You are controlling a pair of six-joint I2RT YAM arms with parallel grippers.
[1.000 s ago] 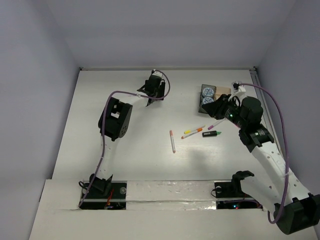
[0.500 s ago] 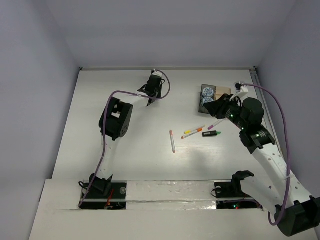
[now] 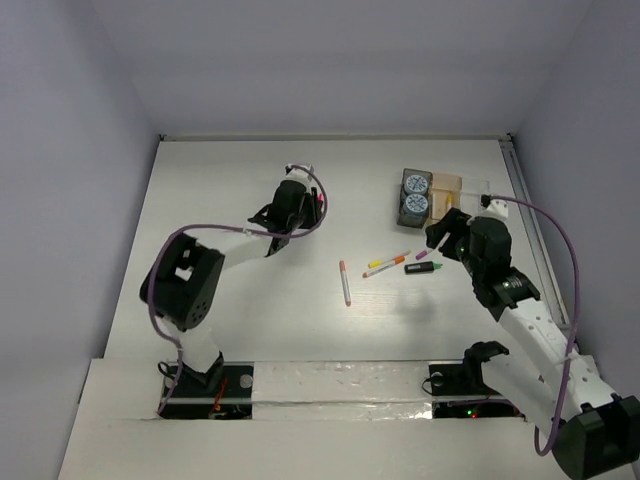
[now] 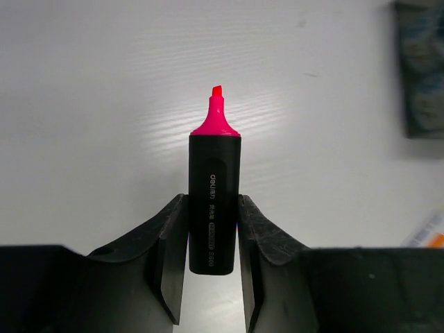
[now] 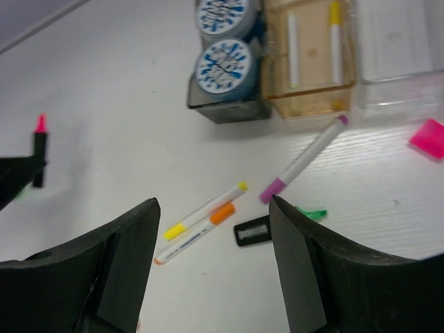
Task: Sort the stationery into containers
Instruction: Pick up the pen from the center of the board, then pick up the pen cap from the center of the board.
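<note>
The short black highlighter with a bare pink tip (image 4: 214, 173) has been carried from the upper centre of the top view toward the middle, clamped in the left gripper (image 4: 214, 202). Delivery to the row of joined plastic trays (image 5: 309, 107) at upper right is judged next. The right gripper (image 5: 214, 205) has been opened and drawn back, with nothing held. The thin purple-and-white pen (image 5: 305, 159) is left on the white counter (image 5: 125, 83), just beside the amber tray and not in it.

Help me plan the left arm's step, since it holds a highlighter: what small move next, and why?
Probably swing it right toward the trays: the left gripper is shut on the barrel of the pink highlighter, far left of the row, and the clear tray looks empty.
</note>
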